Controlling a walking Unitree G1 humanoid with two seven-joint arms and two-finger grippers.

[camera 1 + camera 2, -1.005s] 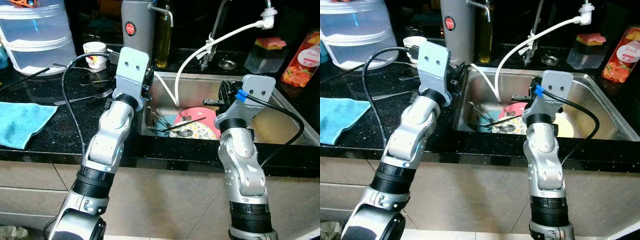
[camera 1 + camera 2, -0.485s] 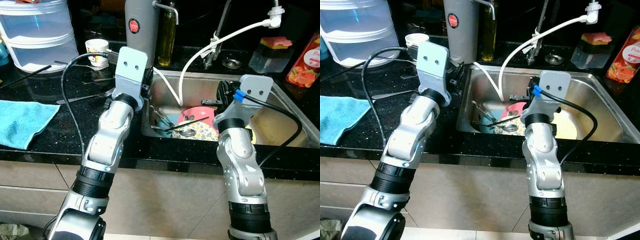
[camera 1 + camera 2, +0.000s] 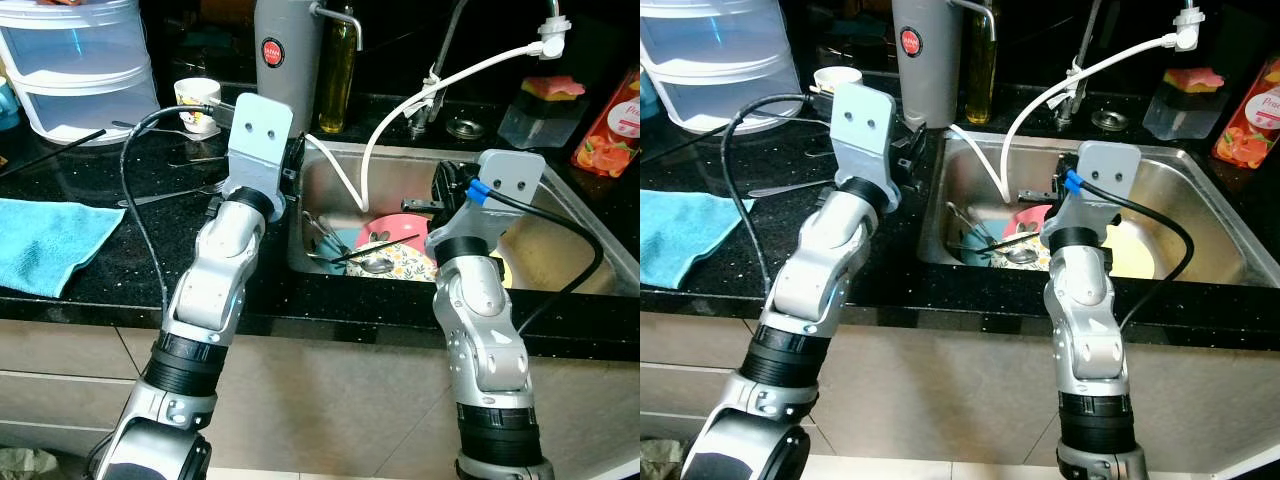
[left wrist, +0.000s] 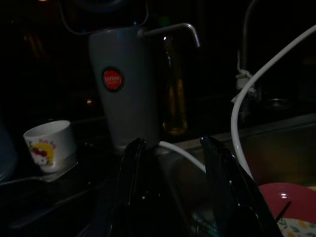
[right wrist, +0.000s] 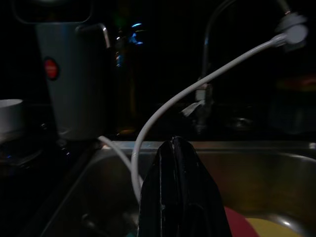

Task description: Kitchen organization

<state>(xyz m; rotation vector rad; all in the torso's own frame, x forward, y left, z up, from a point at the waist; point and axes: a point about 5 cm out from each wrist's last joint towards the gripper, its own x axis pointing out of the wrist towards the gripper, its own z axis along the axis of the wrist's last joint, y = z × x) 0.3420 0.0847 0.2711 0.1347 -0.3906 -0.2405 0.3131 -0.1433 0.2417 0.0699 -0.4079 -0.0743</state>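
From the left eye view, a black counter [image 3: 120,250] carries a steel sink [image 3: 560,200] set into its right half, and both silver arms reach up toward it from the near edge. In the sink's near left corner a pink plate [image 3: 400,232] lies among a patterned plate [image 3: 405,262], with a spoon [image 3: 372,264] and a dark chopstick [image 3: 375,248] resting on them. A white hose [image 3: 440,82] arcs from the tap at the sink's far edge down to the dishes. At the counter's far edge stand a grey jug [image 3: 285,50], an oil bottle [image 3: 337,70] and a small white cup [image 3: 198,103]; clear tubs [image 3: 75,70] fill the far left corner, a blue cloth [image 3: 45,243] lies at the near left edge, and a fork [image 3: 180,192] lies between cloth and sink. The right eye view shows the same layout, with a sponge holder [image 3: 1180,100] and a red packet [image 3: 1248,110] past the sink's far right corner. In the left wrist view, the left gripper [image 4: 173,192] hangs with its 2 fingers spread apart and nothing between them, over the sink's left rim, facing the jug. In the right wrist view, the right gripper [image 5: 177,197] has its fingers pressed together, holding nothing, above the pink plate.
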